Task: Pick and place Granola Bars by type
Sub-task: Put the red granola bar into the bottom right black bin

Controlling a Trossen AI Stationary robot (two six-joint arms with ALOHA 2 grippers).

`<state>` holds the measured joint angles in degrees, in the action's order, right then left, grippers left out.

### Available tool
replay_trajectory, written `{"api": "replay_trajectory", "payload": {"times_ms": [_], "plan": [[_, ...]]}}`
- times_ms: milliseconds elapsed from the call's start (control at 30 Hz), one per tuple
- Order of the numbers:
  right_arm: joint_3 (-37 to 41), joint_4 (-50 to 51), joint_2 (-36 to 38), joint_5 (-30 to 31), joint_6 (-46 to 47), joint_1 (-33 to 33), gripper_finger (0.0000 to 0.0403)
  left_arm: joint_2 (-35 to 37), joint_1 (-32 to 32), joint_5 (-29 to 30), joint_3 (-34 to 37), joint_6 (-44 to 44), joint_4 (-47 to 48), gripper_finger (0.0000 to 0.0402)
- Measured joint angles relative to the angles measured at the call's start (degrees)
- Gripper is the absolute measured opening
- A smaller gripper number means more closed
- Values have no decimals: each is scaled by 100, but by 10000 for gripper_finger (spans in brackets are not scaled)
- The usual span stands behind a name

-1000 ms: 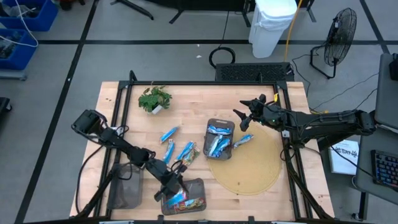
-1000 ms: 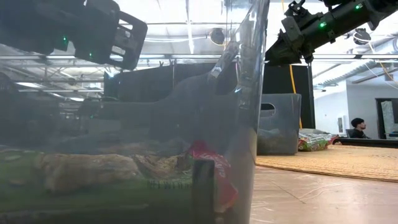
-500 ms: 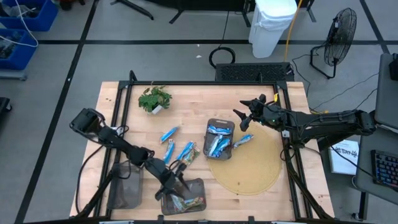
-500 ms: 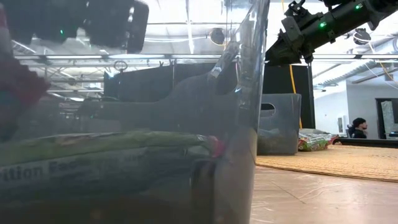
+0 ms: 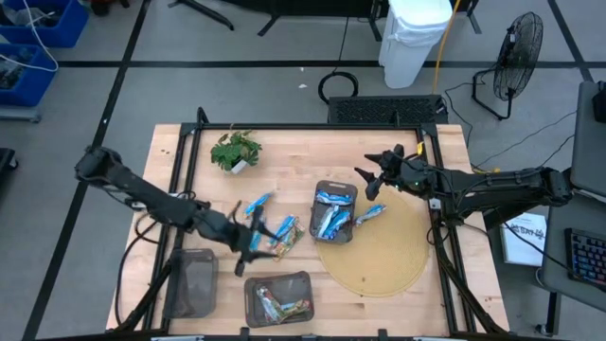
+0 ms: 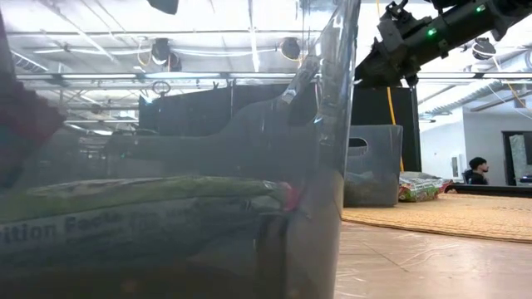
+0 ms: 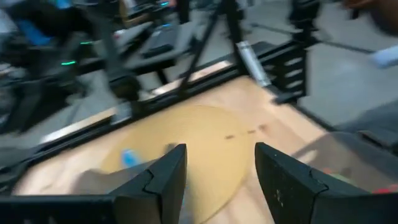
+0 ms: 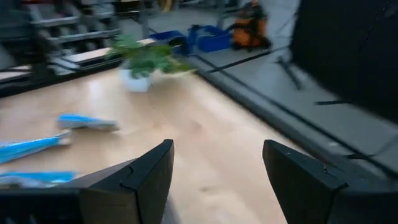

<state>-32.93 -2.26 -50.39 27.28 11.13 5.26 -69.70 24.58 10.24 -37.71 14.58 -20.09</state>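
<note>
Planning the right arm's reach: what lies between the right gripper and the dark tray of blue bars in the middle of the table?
In the high view, only bare wood separates the right gripper from the middle tray; one blue bar lies just beside that line.

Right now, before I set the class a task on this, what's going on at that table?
A two-armed robot is sorting granola bars by type into plastic trays. The left end effector, open and empty, hangs over the loose blue bars mid-table, just above the front tray, which holds a few brown and green bars. The right end effector waits open beside the middle tray, which holds blue bars. One more blue bar lies on the round mat.
</note>
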Motion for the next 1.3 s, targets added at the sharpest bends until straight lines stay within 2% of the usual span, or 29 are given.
{"api": "replay_trajectory", "payload": {"times_ms": [167, 333, 500, 800, 900, 1067, 1167, 1300], "plan": [[0, -13, 0, -1298, 49, -3, 238, 626, -176, 627, 0, -118, 701, 191], [0, -2, -2, -2003, -142, -3, 238, 947, -498, 957, 0, -224, 1303, 191], [0, -2, -2, -1997, -587, -5, 238, 948, -967, 930, 2, -427, 1474, 191], [0, 29, 14, -1995, -1027, -9, 238, 1037, -1918, 155, 174, -609, 1573, 191], [0, 137, 105, -1992, -1033, -9, 238, 1208, -2266, -17, 529, -689, 1351, 191], [-2, 497, 413, -1991, -883, -9, 238, 1721, -2832, -589, 1453, -773, 303, 191], [-4, 805, 592, -1997, -702, -12, 238, 2063, -3099, -612, 1933, -930, -212, 191], [-32, 1623, 667, -1987, -700, -12, 238, 2413, -3266, -684, 2242, -1080, -536, 191]]}}
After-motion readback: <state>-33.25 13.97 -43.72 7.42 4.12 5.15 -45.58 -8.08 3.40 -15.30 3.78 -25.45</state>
